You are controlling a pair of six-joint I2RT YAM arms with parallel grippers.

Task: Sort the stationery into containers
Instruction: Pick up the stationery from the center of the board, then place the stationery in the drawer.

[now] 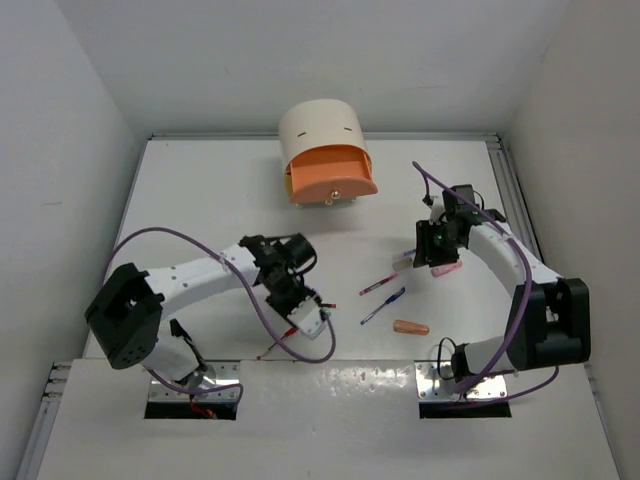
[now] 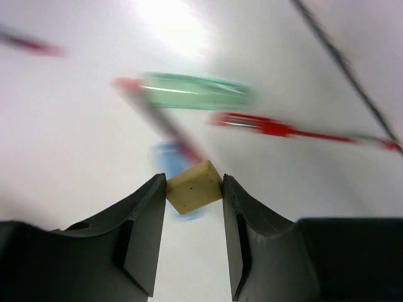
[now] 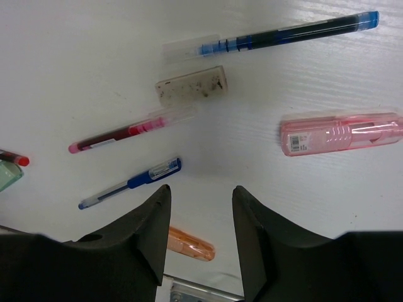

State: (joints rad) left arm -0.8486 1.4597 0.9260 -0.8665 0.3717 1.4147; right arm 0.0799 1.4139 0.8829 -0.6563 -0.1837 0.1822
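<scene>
My left gripper (image 2: 194,181) is pinched on a cream piece (image 2: 192,190), at 7 o'clock on the table (image 1: 200,190). A green piece (image 2: 195,91) and a red pen (image 2: 277,128) lie blurred beyond it. My right gripper (image 3: 201,192) hangs at 3 o'clock, jaws apart and empty, over a blue pen (image 3: 277,34), a pink piece (image 3: 343,133) and an orange piece (image 3: 189,245). The cabinet (image 1: 320,125) stands at 12 o'clock, its orange drawer (image 1: 333,172) pulled out.

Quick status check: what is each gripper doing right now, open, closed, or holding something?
Left gripper: closed on a small cream block, pinched between both fingertips.
Right gripper: open, nothing between the jaws.
</scene>
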